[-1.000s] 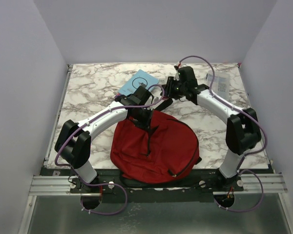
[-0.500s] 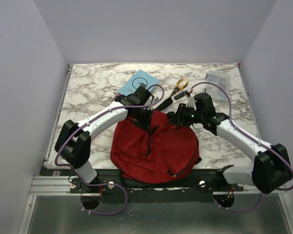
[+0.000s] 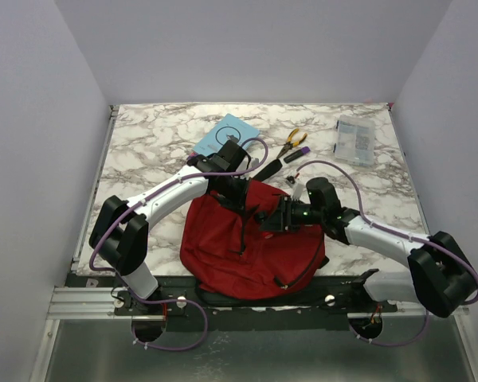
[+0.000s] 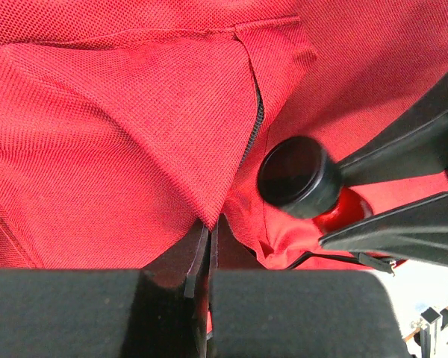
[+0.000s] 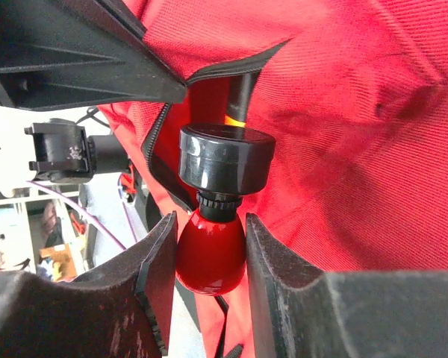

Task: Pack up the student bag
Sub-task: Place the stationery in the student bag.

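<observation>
The student bag (image 3: 247, 251) is a dark red backpack lying flat at the near middle of the table. My left gripper (image 3: 237, 199) (image 4: 209, 227) is shut on a fold of its red fabric beside the black zipper (image 4: 255, 119), holding the flap up. My right gripper (image 3: 271, 219) (image 5: 209, 224) is shut on a glossy red bottle-like item (image 5: 209, 253) with a round black cap (image 5: 225, 158). The cap points at the dark opening (image 5: 235, 82) under the lifted flap. In the left wrist view the same cap (image 4: 295, 175) sits just right of the zipper.
At the back of the marble table (image 3: 143, 151) lie a light blue book (image 3: 227, 135), yellow-handled pliers (image 3: 291, 142), a black marker with a purple end (image 3: 285, 163) and a clear plastic box (image 3: 355, 139). Grey walls enclose the table on three sides.
My right arm has swung from the back of the table, near the pliers, toward me, bringing the red item to the bag's opening. The left arm has held still.
</observation>
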